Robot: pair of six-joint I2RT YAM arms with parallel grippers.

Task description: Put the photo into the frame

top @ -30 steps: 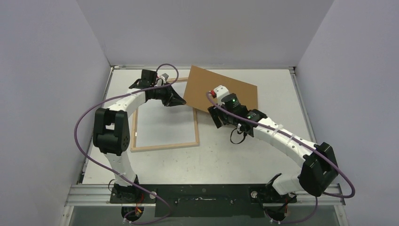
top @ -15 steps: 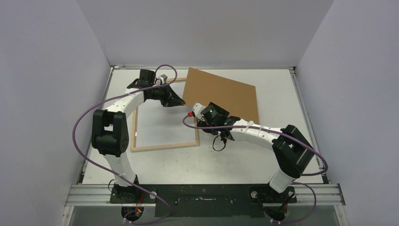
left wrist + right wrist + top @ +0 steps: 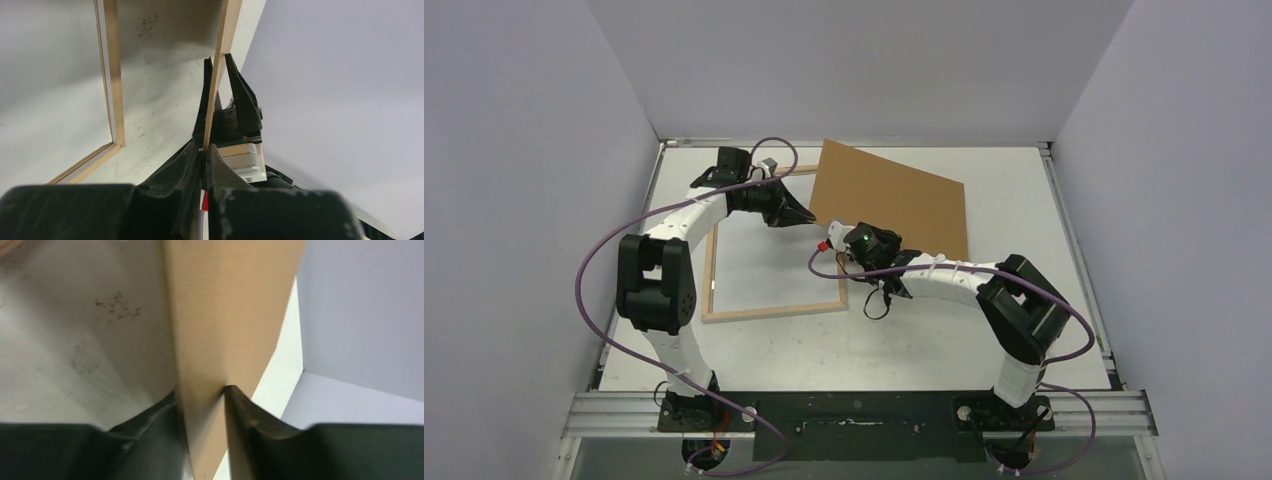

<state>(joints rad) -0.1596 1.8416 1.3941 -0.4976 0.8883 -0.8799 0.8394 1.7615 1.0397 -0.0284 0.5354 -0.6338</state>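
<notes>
The frame [image 3: 774,308] lies flat at centre left with its pale wood back up; its rail [image 3: 111,75] also shows in the left wrist view. The photo is out of view. A plain brown backing board [image 3: 894,200] is tilted up off the table. My left gripper [image 3: 812,219] is shut on the board's near left corner, and the board runs edge-on [image 3: 223,40] from between the fingers [image 3: 205,150]. My right gripper [image 3: 836,236] straddles the same edge just beside it [image 3: 218,65]. Its jaws [image 3: 202,400] are open but narrow. One finger touches the board's face [image 3: 225,315].
Grey walls stand on the left, back and right of the white table [image 3: 1004,330]. Purple cables loop from both arms over the table [image 3: 589,280]. The two wrists sit close together at the board's left edge.
My right arm has swung left and lowered to the board's left edge, and its jaws have narrowed around the board. My left gripper has kept its grip and barely moved.
</notes>
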